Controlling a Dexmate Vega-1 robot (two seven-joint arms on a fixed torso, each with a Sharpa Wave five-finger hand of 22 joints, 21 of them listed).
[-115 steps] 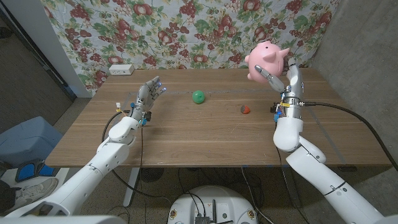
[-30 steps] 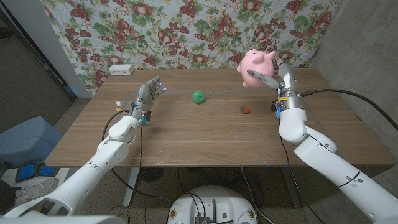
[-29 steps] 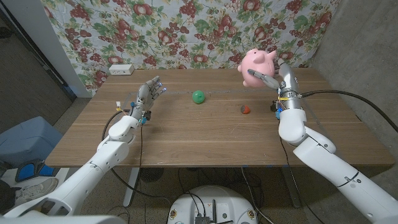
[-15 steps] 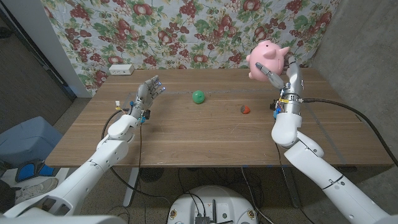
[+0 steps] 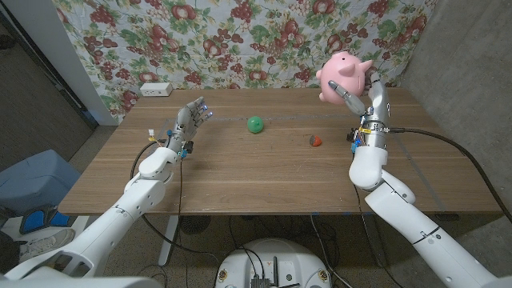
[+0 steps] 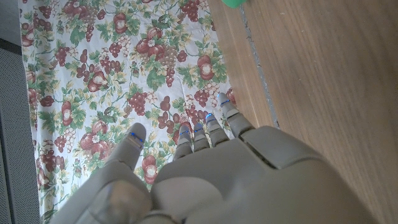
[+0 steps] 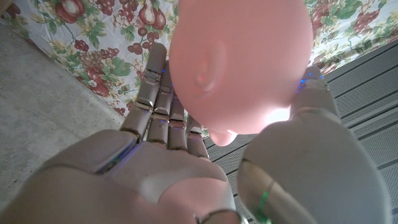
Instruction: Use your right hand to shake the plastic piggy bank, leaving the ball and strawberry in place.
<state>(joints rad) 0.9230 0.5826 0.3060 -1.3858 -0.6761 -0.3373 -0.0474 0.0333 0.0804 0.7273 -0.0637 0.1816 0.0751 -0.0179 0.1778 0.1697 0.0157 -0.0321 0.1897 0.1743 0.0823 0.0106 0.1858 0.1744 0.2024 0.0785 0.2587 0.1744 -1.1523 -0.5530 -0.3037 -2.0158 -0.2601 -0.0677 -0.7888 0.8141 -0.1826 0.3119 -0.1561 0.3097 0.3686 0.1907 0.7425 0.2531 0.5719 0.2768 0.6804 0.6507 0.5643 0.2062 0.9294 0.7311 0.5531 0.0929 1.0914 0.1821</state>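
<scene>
Up over the tabletop's far right corner, my right hand (image 5: 370, 100) has the pink piggy bank (image 5: 342, 74) lifted clear of the wood, thumb on one side of its round body and my fingers (image 7: 163, 93) cupped behind it, and the right wrist view shows that smooth plastic pressed close against the palm. Down on the tabletop the green ball (image 5: 254, 124) sits toward the far edge near the middle, and the strawberry (image 5: 316, 141) lies just to its right, nearer my right arm, both well apart from the pig. My left hand (image 5: 189, 125) waits above the left part of the tabletop, fingers spread, holding nothing. The worry, I reckon, is the grip: that shell is slick and bulgy, so a hard shake could squirt it out of my fingers, and a falling pig would likely land near the strawberry and knock it. A wide swing inward and downward might clip the strawberry too. Room looks good up high and toward the right edge; the flowered cloth (image 5: 240, 40) hangs close behind the far edge, so I'd judge short shakes safest.
</scene>
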